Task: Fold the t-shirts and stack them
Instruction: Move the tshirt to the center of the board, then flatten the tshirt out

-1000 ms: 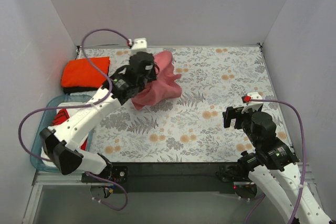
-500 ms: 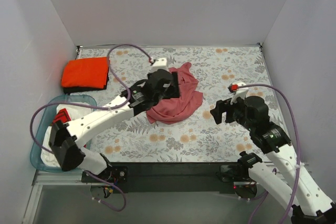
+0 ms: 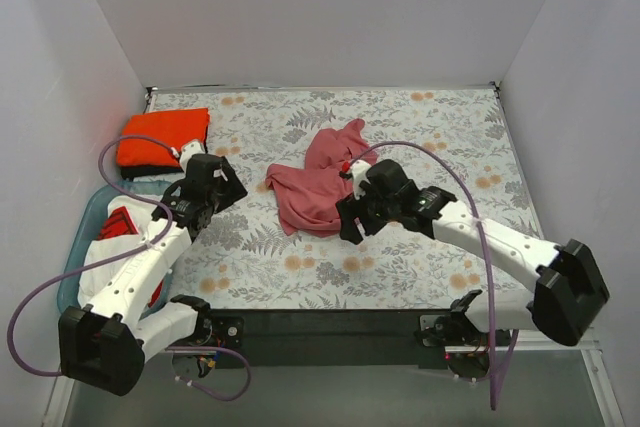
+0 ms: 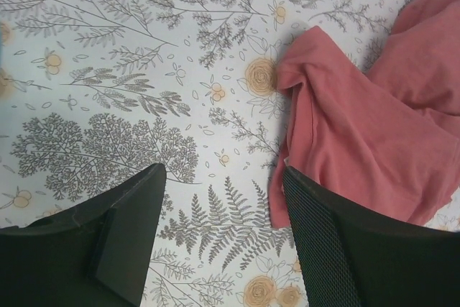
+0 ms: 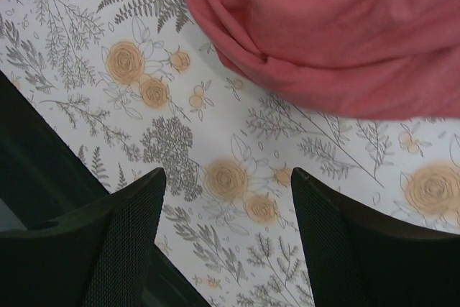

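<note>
The dusty rose-red t-shirt (image 3: 318,182) lies crumpled in the middle of the flowered table. It also shows in the left wrist view (image 4: 374,134) and in the right wrist view (image 5: 323,19). The orange t-shirt (image 3: 163,137) lies folded at the back left, on top of the black one (image 3: 150,171), of which only an edge shows. My left gripper (image 3: 228,190) is open and empty, left of the rose shirt. My right gripper (image 3: 347,222) is open and empty, well above the table at the shirt's near right edge.
A clear blue bin (image 3: 84,247) with white and red cloth stands at the left front edge, under my left arm. White walls close in the table on three sides.
My left gripper has let go of the rose shirt and pulled back to the left. The shirt now lies crumpled on the table. My right arm has swung left up to the shirt.
</note>
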You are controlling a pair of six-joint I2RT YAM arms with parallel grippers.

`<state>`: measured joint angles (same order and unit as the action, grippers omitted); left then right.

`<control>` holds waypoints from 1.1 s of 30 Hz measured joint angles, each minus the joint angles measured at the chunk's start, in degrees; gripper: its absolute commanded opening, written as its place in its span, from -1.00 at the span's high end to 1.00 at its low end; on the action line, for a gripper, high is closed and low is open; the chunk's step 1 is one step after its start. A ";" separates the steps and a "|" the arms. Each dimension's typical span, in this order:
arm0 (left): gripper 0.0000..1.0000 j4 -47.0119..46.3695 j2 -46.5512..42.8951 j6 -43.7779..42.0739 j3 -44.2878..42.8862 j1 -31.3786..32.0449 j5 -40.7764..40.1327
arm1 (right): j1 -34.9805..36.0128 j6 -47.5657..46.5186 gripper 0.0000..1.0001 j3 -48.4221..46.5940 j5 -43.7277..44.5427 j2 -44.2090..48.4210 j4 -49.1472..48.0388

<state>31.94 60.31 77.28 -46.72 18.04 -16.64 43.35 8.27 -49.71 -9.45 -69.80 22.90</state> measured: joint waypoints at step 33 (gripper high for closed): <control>-0.22 -9.33 -8.92 -1.70 12.20 -1.09 -0.57 | 15.96 -5.22 0.97 -40.59 24.06 -50.69 2.21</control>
<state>22.61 51.40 75.57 -34.52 16.95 -17.21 59.31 3.05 -90.30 14.61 -120.49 25.10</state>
